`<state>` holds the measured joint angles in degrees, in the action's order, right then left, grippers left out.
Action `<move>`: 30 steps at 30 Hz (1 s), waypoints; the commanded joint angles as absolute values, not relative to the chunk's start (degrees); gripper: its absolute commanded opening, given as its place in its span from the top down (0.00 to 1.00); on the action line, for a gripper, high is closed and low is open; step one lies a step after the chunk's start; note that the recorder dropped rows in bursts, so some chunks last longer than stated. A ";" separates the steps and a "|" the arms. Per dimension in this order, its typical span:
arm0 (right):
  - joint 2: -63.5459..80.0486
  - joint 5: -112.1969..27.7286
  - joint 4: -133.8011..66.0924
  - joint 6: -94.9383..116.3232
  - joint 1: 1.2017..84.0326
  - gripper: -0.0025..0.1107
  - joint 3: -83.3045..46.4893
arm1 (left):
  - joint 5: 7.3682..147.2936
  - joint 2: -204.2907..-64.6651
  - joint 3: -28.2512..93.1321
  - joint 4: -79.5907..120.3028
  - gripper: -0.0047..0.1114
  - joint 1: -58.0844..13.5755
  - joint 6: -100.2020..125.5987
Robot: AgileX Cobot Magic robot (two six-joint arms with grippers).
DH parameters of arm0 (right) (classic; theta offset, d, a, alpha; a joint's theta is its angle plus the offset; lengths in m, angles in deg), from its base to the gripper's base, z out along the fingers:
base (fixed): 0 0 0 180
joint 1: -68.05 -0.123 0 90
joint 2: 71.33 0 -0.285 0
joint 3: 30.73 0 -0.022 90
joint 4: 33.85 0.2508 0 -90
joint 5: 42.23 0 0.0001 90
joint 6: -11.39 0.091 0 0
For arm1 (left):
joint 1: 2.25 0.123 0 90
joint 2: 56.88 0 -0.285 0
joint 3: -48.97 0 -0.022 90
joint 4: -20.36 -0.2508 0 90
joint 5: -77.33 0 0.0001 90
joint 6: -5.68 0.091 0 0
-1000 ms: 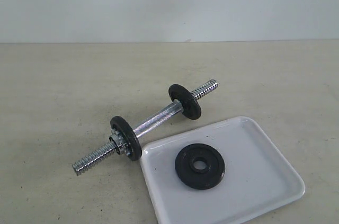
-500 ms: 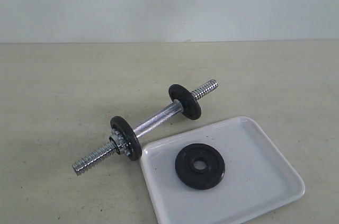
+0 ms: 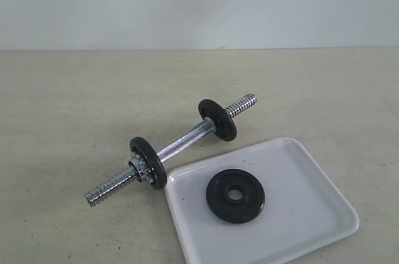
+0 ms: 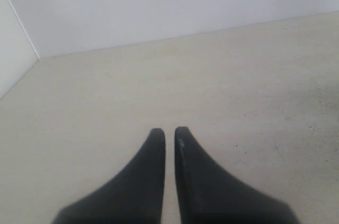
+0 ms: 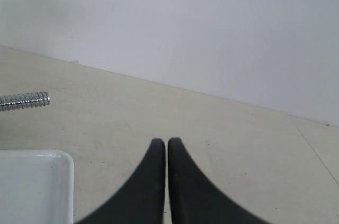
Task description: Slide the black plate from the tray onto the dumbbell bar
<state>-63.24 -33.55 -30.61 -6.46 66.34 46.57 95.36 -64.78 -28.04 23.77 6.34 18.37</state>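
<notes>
The black plate [image 3: 235, 195] lies flat in the white tray [image 3: 312, 214] at the front right of the exterior view. Left of the tray, the chrome dumbbell bar [image 3: 184, 142] lies diagonally on the table with two other black discs [image 3: 148, 162] [image 3: 217, 120] standing on it. Neither arm shows in the exterior view. In the left wrist view my left gripper [image 4: 169, 131] is shut with nothing in it, over bare table. My right gripper [image 5: 167, 142] is shut and empty too; its view catches the tray's corner [image 5: 66, 163] and the bar's threaded end [image 5: 26, 100].
A pale wall stands behind the table [image 3: 75, 102]. A chrome collar nut [image 3: 138, 170] sits against the nearer disc on the bar. A wall corner [image 4: 21, 23] shows in the left wrist view.
</notes>
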 commanded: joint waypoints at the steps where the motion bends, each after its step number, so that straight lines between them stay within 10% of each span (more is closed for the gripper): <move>1: -63.55 -33.83 -30.72 -6.57 66.17 0.98 46.49 | 95.44 -64.67 -28.25 23.98 0.92 5.89 17.73; 30: -63.55 -34.27 -30.72 -6.57 66.19 0.98 46.49 | 91.22 -64.67 -8.19 23.97 0.92 5.89 17.73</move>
